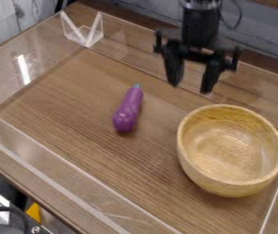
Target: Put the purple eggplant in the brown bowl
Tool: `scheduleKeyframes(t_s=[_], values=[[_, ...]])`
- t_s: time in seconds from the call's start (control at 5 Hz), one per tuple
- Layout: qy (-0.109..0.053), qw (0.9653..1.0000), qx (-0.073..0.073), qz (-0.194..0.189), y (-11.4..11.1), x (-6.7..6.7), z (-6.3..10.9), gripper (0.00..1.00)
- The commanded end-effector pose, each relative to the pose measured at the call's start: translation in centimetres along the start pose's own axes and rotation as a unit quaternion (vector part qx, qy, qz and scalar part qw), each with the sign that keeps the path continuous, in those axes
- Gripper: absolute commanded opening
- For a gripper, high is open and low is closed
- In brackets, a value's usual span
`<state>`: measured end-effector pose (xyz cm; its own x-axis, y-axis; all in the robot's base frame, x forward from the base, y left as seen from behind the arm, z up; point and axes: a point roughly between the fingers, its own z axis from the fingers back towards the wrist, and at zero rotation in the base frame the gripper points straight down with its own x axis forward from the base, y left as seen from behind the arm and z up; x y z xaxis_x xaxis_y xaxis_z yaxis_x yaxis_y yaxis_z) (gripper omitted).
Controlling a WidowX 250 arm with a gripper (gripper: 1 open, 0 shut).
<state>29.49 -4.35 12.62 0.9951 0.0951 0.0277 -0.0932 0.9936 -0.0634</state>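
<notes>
The purple eggplant (129,109) lies on the wooden table, left of centre, with its fatter end toward the front. To its right, at the front, the brown bowl (230,148) stands empty. My gripper (193,77) hangs above the table behind the bowl's far rim, to the right of the eggplant and well apart from it. Its two black fingers (175,69) are spread wide and hold nothing.
A clear plastic wall (32,50) runs around the tabletop, with a folded clear stand (81,30) at the back left. Bare wooden table (69,110) lies left of the eggplant and in front of it.
</notes>
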Motion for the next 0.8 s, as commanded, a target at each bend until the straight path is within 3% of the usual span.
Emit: scheduleKeyframes(t_s=[0.0, 0.4, 0.6], values=[[-0.035, 0.9993, -0.004, 0.015, 0.6, -0.8, 3.0, 1.0], [-0.039, 0.9985, 0.015, 0.036, 5.3, -3.0, 0.7, 1.0], [-0.042, 0.9986, 0.02, 0.025, 8.4, -3.4, -1.1, 1.0]])
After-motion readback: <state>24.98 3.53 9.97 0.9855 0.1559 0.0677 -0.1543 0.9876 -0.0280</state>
